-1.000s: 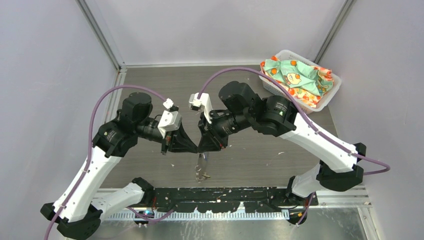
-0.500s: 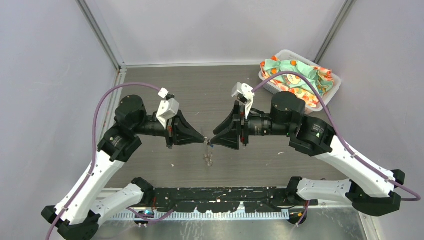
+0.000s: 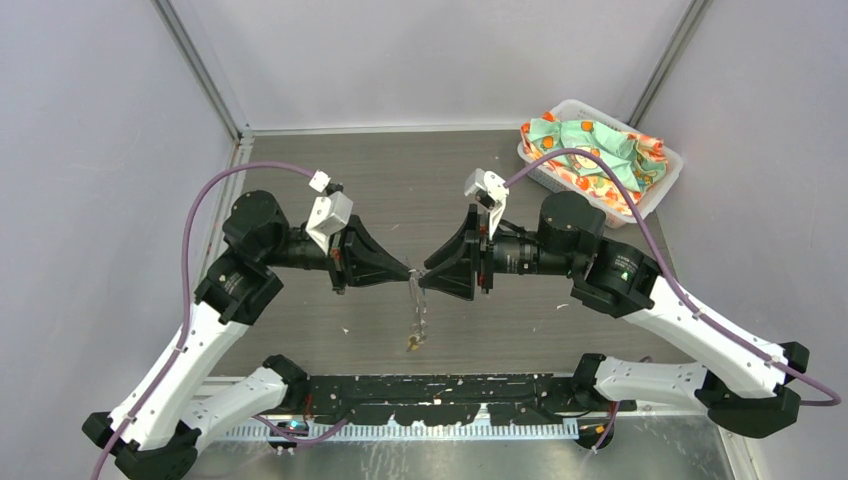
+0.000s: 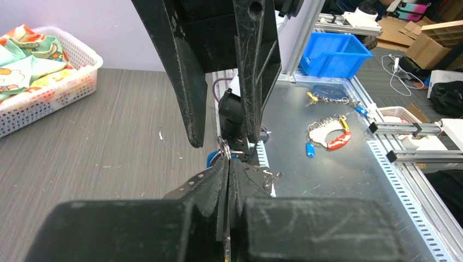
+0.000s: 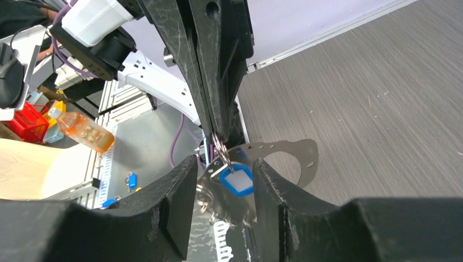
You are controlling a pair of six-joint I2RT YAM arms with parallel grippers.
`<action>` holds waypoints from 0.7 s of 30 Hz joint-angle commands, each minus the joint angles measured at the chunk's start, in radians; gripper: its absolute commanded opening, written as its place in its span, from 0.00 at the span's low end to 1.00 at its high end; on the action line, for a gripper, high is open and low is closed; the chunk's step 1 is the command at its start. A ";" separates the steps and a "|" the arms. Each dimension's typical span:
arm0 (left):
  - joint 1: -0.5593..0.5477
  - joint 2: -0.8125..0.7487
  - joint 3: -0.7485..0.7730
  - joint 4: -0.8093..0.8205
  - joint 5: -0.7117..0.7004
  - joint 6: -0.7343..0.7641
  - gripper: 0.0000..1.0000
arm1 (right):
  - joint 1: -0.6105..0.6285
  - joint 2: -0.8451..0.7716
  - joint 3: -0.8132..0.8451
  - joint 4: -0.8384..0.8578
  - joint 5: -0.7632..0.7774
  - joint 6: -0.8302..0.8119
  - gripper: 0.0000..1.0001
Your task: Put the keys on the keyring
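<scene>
Grey table [image 3: 330,170]; the work is held in mid-air at centre. Left end effector [image 3: 407,271], reaching from 9 o'clock, is clamped on the keyring [image 3: 417,312], which dangles toward 6 o'clock. Right end effector [image 3: 423,279], from 3 o'clock, stands narrowly parted around the blue key [image 5: 237,181]; I judge this is for threading it.

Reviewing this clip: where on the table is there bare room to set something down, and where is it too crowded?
Free: the far strip of table between the back wall and both arms, left of the basket; also the near-right patch beside the right arm. Crowded: the centre, where the left tool and right tool meet over the dangling keyring.
</scene>
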 commanded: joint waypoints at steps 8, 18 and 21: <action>-0.001 -0.027 0.027 0.072 0.003 -0.020 0.00 | -0.005 -0.057 -0.050 0.099 -0.010 0.050 0.21; 0.000 -0.029 0.020 0.063 0.008 -0.012 0.00 | -0.005 -0.048 -0.043 0.101 -0.020 0.056 0.22; 0.001 -0.028 0.022 0.061 0.003 -0.011 0.00 | -0.006 -0.042 -0.035 0.100 -0.026 0.052 0.21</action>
